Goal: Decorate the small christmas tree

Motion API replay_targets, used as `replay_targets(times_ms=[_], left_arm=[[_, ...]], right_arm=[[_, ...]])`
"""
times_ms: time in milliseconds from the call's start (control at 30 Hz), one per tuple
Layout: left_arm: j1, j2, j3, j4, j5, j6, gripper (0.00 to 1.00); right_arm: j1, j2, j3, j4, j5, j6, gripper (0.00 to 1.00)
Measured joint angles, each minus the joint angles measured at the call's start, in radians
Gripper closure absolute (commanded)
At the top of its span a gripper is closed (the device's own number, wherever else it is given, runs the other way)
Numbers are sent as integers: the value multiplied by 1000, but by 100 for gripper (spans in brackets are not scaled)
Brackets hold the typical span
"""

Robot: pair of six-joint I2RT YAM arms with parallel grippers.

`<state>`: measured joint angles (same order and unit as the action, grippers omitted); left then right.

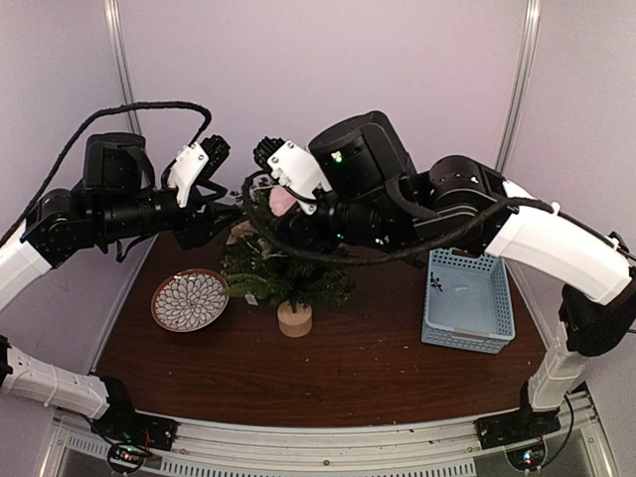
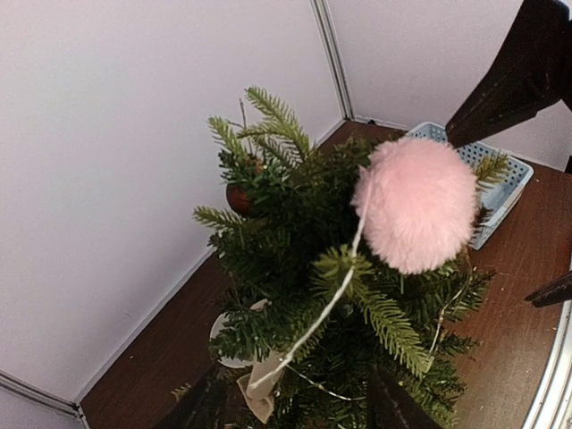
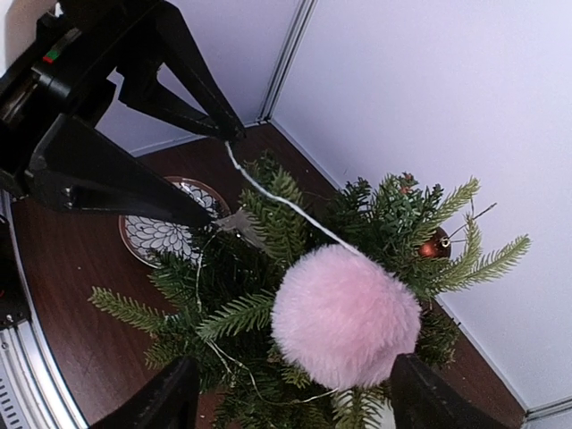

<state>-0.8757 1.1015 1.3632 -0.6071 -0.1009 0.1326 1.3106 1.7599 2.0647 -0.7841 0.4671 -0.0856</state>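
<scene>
The small christmas tree [image 1: 283, 266] stands mid-table on its pale stump [image 1: 295, 318]. A fluffy pink pompom [image 1: 282, 201] sits at its top, also in the left wrist view [image 2: 416, 204] and the right wrist view [image 3: 344, 315]. Its white string [image 3: 281, 198] runs to one fingertip of my left gripper [image 1: 233, 211]; I cannot tell whether it is hooked there. My left gripper [image 2: 295, 404] is open over the tree's left side. My right gripper [image 3: 295, 393] is wide open, with the pompom just beyond its fingertips [image 3: 170, 398] and not squeezed. A brown bauble [image 3: 435, 243] and a beige bow [image 2: 259, 391] hang on the tree.
A patterned round plate [image 1: 189, 299] lies left of the tree. A light-blue plastic basket [image 1: 467, 338] stands to the right and also shows in the left wrist view [image 2: 511, 192]. White walls close in behind and on both sides of the brown table [image 1: 378, 368].
</scene>
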Motion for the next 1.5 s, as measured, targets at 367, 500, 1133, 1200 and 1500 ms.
replay_targets(times_ms=[367,500,1133,1200,1500], left_arm=[[38,-113,-74,-37,-2,-105,25],[96,-132,-96,-50,1,-187,25],[301,-79,-133,-53,62,-413,26],[305,-66,-133,-53,66,-419,26],[311,-35,-130,-52,79,-433,27]], right_arm=[[-8,-127,-115,48,-56,32,5],[-56,-206,-182,48,-76,98,6],[-712,-552,-700,-156,-267,380,38],[-771,-525,-740,-175,-301,361,43],[-950,-290,-805,-132,-419,262,51]])
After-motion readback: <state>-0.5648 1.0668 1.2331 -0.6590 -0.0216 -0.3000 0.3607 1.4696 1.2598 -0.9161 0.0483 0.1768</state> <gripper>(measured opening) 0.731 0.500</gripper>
